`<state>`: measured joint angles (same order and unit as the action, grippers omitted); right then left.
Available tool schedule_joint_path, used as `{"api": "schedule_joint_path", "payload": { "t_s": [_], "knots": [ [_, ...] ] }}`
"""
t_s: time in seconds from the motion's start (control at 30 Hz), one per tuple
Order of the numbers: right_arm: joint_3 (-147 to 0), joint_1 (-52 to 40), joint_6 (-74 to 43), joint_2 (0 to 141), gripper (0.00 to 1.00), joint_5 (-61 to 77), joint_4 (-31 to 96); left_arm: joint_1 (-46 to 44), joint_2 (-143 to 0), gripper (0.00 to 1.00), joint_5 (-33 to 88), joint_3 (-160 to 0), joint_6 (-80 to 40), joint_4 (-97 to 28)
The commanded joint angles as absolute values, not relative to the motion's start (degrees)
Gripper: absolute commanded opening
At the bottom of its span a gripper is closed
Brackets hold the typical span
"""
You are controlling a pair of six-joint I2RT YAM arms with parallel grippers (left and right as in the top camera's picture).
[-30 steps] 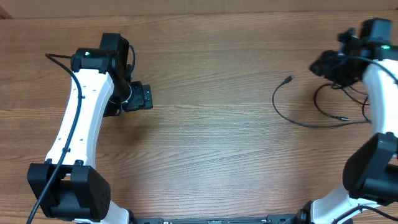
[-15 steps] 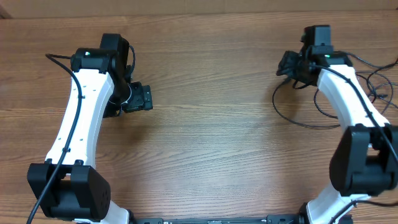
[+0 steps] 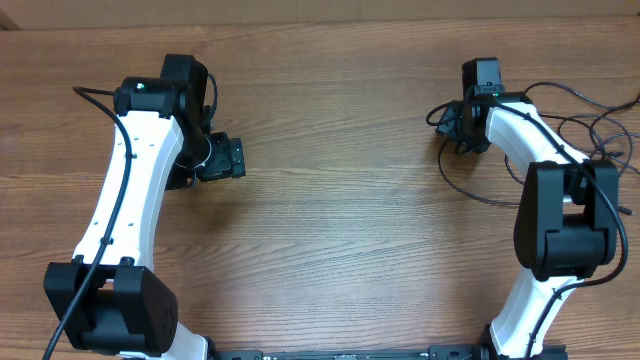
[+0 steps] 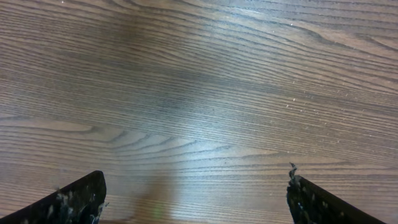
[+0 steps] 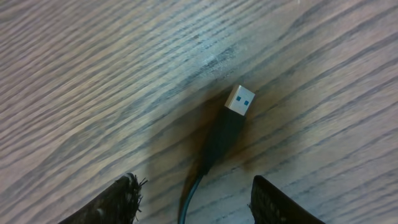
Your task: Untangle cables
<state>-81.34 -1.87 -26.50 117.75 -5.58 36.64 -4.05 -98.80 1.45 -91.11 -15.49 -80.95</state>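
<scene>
Well, your cables (image 3: 447,176) were thin black cords, lying in loose loops on the right side of the wooden table (image 3: 340,120), toward its far edge. One cord ended in a USB plug (image 5: 239,101) with a black body and a shiny silver tip, lying flat on the wood. Your right gripper (image 5: 194,186) sat just over that cord with its fingers about half open, one on each side, not squeezing it. Your left gripper (image 4: 195,177) was well apart on the left side, fingers spread wide, over the wood.
</scene>
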Motion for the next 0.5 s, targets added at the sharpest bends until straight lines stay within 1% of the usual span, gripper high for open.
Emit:
{"api": "schedule_joint_path", "payload": {
  "t_s": [0.0,0.07,0.1,0.13,0.17,0.23,0.3,0.4,0.43,0.47],
  "knots": [
    [-81.28,-1.98,-28.77,119.87,0.56,-6.59,36.12,-4.25,-98.89,0.93,1.54,-91.22,-15.49,-80.95],
    [-81.28,-1.98,-28.75,120.31,0.54,-6.61,35.62,-4.25,-98.89,0.93,1.54,-91.22,-15.49,-80.97],
    [-81.28,-1.98,-28.75,120.46,0.51,-6.63,35.59,-4.25,-98.89,0.93,1.54,-91.22,-15.49,-80.95],
    [-81.28,-1.98,-28.77,120.49,0.47,-6.61,35.55,-4.25,-98.89,0.93,1.56,-91.22,-15.49,-80.93],
    [-81.28,-1.98,-28.75,120.55,0.4,-6.61,35.38,-4.25,-98.89,0.93,1.56,-91.22,-15.49,-80.93],
    [-81.28,-1.98,-28.77,120.57,0.33,-6.63,35.29,-4.25,-98.89,0.93,1.54,-91.22,-15.49,-80.9],
    [-81.28,-1.98,-28.8,120.57,0.22,-6.61,35.42,-4.25,-98.89,0.93,1.56,-91.22,-15.49,-80.95],
    [-81.28,-1.98,-30.39,120.57,0.13,-6.61,36.32,-4.25,-98.89,0.93,1.56,-91.22,-15.49,-80.95],
    [-81.28,-1.98,-30.68,120.57,0.08,-6.57,36.58,-4.25,-98.89,0.93,1.56,-91.22,-15.49,-80.93],
    [-81.28,-1.98,-31.03,120.57,0.06,-6.55,36.82,-4.25,-98.89,0.93,1.54,-91.22,-15.49,-80.93]
  ]
}}
